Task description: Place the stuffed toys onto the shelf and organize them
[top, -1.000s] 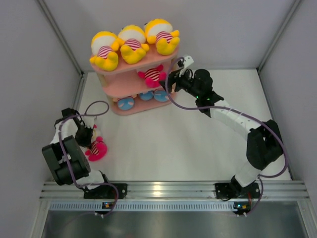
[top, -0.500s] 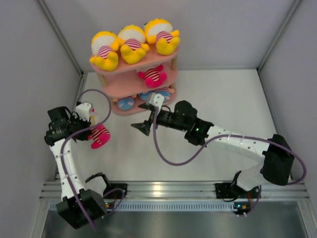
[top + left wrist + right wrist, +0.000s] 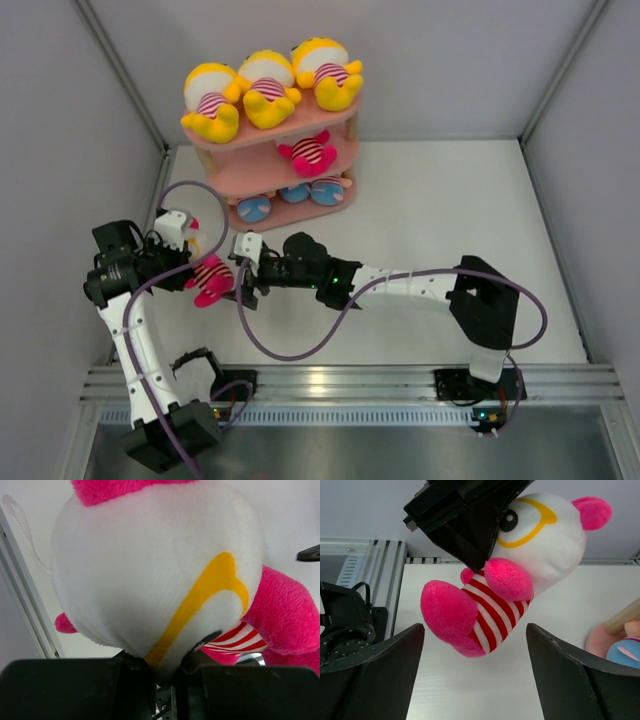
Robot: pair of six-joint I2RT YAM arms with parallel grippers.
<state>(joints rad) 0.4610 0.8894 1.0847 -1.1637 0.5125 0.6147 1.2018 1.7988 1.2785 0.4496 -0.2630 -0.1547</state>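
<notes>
My left gripper (image 3: 197,266) is shut on the white head of a pink-limbed stuffed toy (image 3: 212,281) in a red-and-white striped shirt and holds it above the table. The head fills the left wrist view (image 3: 155,575), pinched between my fingers (image 3: 167,672). My right gripper (image 3: 246,281) is open just right of that toy, its fingers either side of the toy's body (image 3: 485,605) without touching. The pink shelf (image 3: 268,137) stands at the back left. Three yellow toys (image 3: 268,88) lie on its top tier, a pink one (image 3: 308,152) on the middle, blue-bottomed ones (image 3: 255,208) on the lowest.
Grey walls enclose the white table on the left, back and right. An aluminium rail (image 3: 340,382) runs along the near edge and also shows in the right wrist view (image 3: 380,580). The shelf's base (image 3: 600,640) shows at the right edge of that view.
My left gripper has lifted the pink toy off the table and moved it toward the shelf. My right arm has swung from the shelf down and left to the toy.
</notes>
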